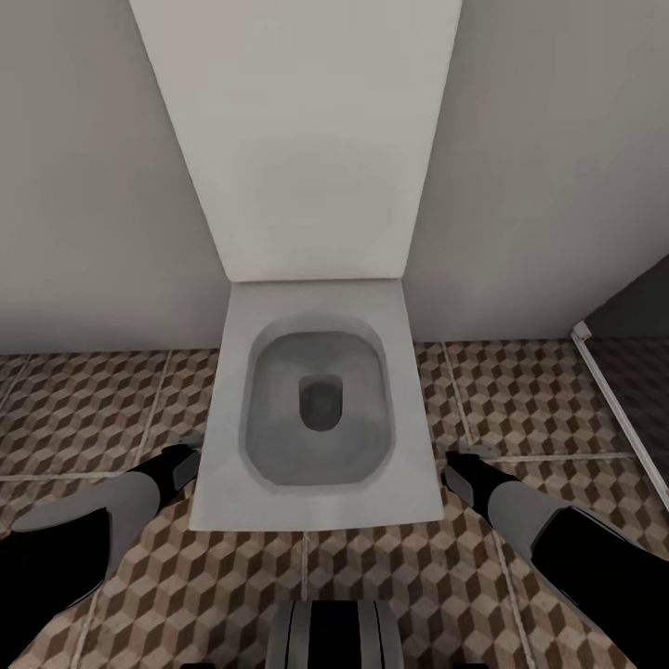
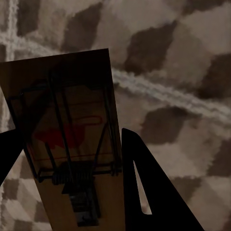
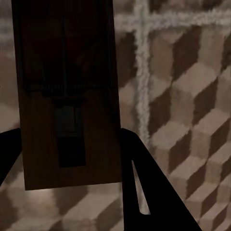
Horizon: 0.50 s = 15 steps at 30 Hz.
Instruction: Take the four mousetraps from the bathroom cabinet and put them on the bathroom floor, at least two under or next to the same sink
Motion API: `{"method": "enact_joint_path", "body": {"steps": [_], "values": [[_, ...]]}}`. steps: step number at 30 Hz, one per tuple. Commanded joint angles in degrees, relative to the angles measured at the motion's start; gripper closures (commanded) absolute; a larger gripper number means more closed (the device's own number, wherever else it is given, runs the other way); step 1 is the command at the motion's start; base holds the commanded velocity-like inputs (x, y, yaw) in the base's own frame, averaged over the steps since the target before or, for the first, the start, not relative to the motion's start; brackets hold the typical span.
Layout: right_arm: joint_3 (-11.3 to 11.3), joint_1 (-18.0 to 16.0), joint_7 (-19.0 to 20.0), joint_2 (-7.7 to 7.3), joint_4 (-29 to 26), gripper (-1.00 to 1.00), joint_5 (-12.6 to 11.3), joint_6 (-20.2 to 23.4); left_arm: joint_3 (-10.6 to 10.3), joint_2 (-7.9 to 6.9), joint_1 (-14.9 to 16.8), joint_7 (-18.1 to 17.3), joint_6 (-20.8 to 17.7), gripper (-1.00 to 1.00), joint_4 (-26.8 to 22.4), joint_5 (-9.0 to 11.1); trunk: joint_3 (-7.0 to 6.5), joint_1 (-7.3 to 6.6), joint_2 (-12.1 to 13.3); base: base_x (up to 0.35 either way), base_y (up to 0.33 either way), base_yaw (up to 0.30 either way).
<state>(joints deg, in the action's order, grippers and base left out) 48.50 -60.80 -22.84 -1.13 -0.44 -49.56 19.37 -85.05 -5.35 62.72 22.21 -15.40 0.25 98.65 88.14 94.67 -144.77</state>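
Note:
Each gripper is shut on a mousetrap. In the left wrist view a brown mousetrap with wire parts and a red mark sits between the dark fingers of my left gripper, above the cube-patterned bathroom floor. In the right wrist view a second mousetrap sits in my right gripper. The head view puts the left gripper and the right gripper low on either side of a toilet, over the bathroom floor. The cabinet is out of view.
A white toilet with its lid up stands straight ahead against a pale wall. A glass shower edge with a white frame runs along the right. My base is just in front of the bowl.

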Motion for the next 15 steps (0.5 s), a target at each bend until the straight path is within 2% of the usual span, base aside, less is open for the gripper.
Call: {"method": "enact_joint_path", "body": {"steps": [1, 8, 15], "values": [[0.50, -0.02, -0.07, 0.01, -0.08, 1.00, -0.48, 0.21, -0.50, -0.01, 0.03, 0.12, -0.30, 1.00, -0.02, 0.17, 0.03, -0.01, -0.01, 0.000, 0.000, 0.000], [0.56, -0.02, 0.79, 0.19, -0.23, 1.00, -0.37, -0.01, -0.60, -0.11, 0.03, 0.12, -0.17, 1.00, 0.01, 0.09, 0.03, -0.01, -0.01, 0.000, 0.000, 0.000], [0.62, -0.02, 5.43, 0.12, -0.18, 1.00, -0.36, -0.12, -0.64, -0.78, 0.03, 0.06, 0.09, 1.00, 0.02, 0.04, 0.03, -0.01, -0.01, 0.000, 0.000, 0.000]]}}
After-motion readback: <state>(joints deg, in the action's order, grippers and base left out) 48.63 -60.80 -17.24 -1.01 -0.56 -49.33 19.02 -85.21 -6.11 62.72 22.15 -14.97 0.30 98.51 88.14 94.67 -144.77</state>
